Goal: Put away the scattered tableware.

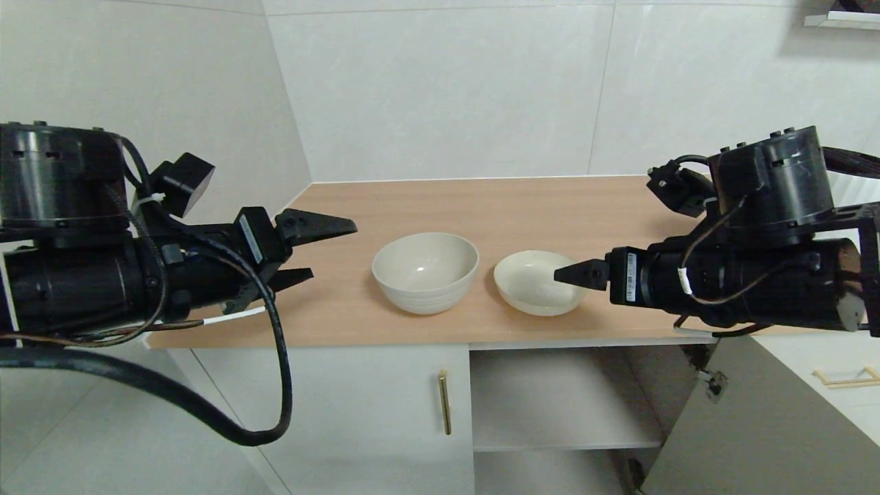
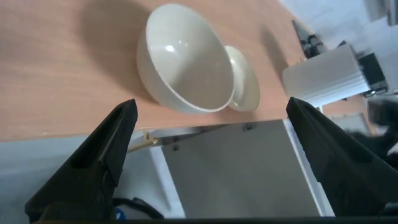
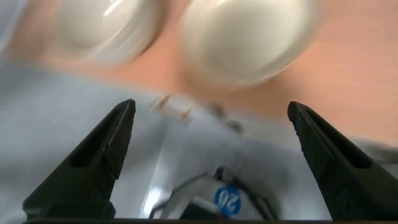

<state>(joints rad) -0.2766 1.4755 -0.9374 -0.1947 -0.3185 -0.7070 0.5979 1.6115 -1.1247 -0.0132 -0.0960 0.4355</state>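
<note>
Grippers are both standing open. The left gripper is hovering over the left end of the light wooden countertop, its black fingers spread and holding nothing. The right gripper is pointing at the right rim of the shallow cream ceramic bowl; contact cannot be told. Just left of it, the deeper off-white ceramic bowl is sitting upright near the counter's front edge. Below, the grey cabinet door is hanging open beside a slim brass handle.
</note>
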